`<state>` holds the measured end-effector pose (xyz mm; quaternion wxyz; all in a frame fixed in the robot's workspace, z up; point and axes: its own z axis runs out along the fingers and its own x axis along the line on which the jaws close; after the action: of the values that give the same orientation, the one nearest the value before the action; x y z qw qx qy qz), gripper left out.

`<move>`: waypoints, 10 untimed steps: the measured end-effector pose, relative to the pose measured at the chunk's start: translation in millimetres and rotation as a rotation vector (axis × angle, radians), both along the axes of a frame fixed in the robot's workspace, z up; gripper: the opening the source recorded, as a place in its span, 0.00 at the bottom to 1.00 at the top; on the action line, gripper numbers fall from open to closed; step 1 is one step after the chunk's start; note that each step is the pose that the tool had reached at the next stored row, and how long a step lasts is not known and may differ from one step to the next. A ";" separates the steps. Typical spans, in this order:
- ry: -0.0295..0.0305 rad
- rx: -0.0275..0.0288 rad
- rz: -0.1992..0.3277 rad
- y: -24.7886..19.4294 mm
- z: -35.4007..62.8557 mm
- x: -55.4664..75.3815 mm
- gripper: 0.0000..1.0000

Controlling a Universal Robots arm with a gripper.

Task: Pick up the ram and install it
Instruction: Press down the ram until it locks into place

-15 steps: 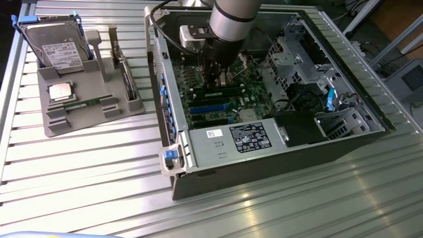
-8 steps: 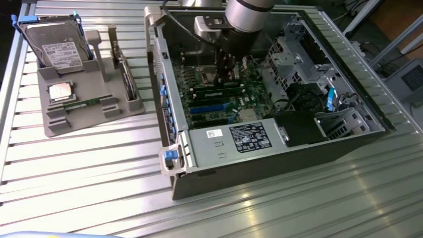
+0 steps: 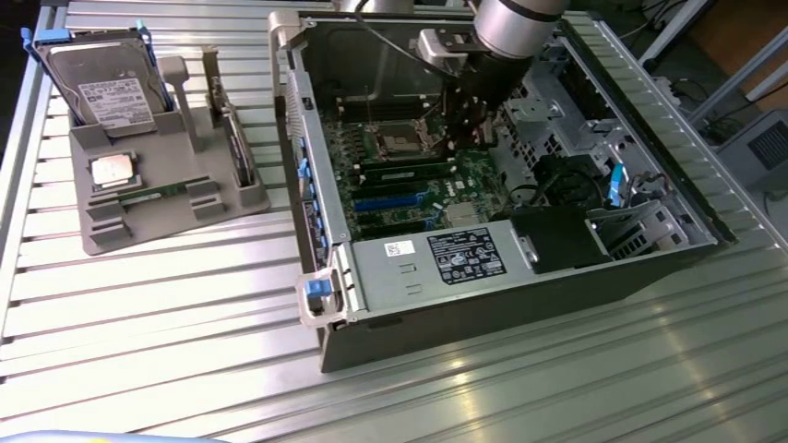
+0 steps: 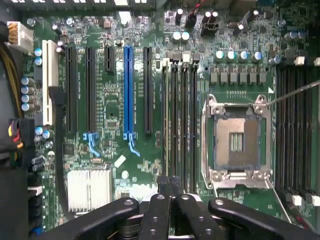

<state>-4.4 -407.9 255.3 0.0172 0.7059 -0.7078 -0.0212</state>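
Inside the open computer case (image 3: 518, 277), over the motherboard (image 4: 110, 125), the ram (image 4: 165, 120) is apparently standing in its memory slot, the clenched gripper (image 4: 169, 186) hovering at its end; it's needing square, even downward pressure; a spare stick (image 3: 161, 191) is lying on the tray (image 3: 185, 217).

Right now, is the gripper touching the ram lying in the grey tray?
Apart. Exterior view: gripper inside the computer case, ram lying in the tray outside it.

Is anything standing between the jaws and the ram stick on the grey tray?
Yes: the jaws sit inside the computer case, whose side wall rises between them and the ram on the tray.
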 end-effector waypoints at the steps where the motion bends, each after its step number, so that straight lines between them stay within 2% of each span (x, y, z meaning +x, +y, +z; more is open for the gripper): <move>1: 0.0000 0.0000 0.000 0.0 3.2 2.0 0.11; 3: 0.0001 0.0013 0.000 0.0 9.3 7.2 0.11; 5: 0.0009 0.0046 0.000 0.0 10.4 22.6 0.11; 10: 0.0019 0.0050 0.000 0.0 11.2 42.8 0.11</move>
<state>38.4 -407.9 266.6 0.0161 0.7059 -0.7078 -0.0236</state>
